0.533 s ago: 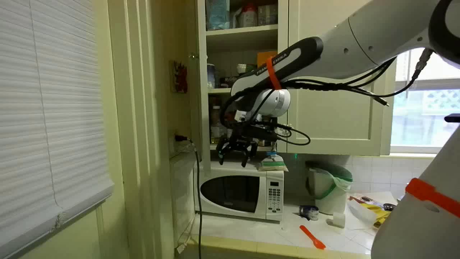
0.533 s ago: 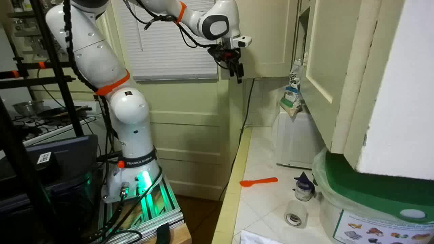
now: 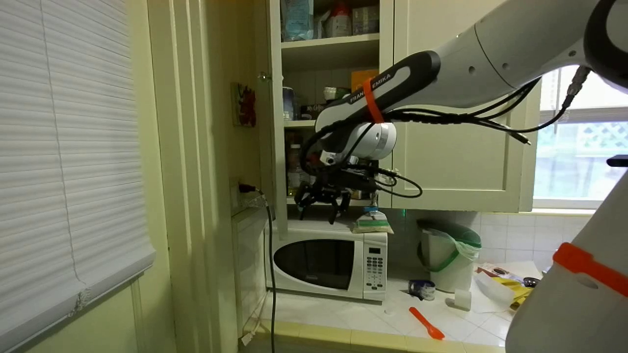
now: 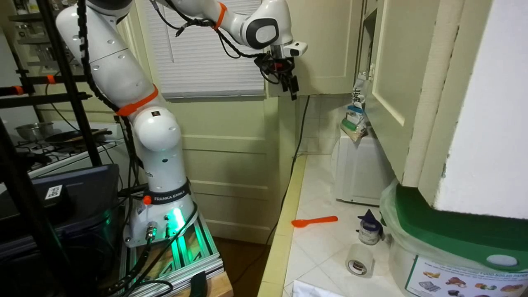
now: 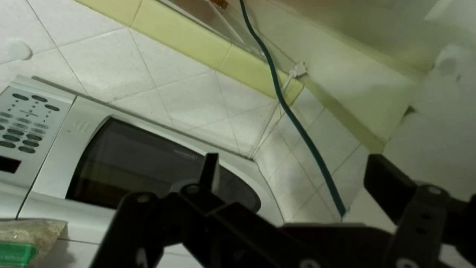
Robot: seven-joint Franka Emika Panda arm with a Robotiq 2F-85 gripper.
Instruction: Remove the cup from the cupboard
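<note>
Two cupboard [image 3: 386, 29] shelves [image 3: 298, 123] partly behind arm [image 3: 461, 73] and claw [image 3: 317, 219].

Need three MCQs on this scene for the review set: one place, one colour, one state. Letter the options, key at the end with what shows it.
1. Where does the orange utensil lie?
A) On the microwave
B) On the countertop
C) Inside the cupboard

2. What colour is the lid of the large bin?
A) Red
B) Blue
C) Green

3. How does the gripper stand?
A) Open, holding nothing
B) Shut on the orange utensil
C) Shut, holding nothing

Key
1: B, since both exterior views show it lying on the white tiled surface.
2: C, since an exterior view shows the lid's broad dark green top.
3: A, since the wrist view shows the fingers spread wide with nothing gripped between them.
</note>
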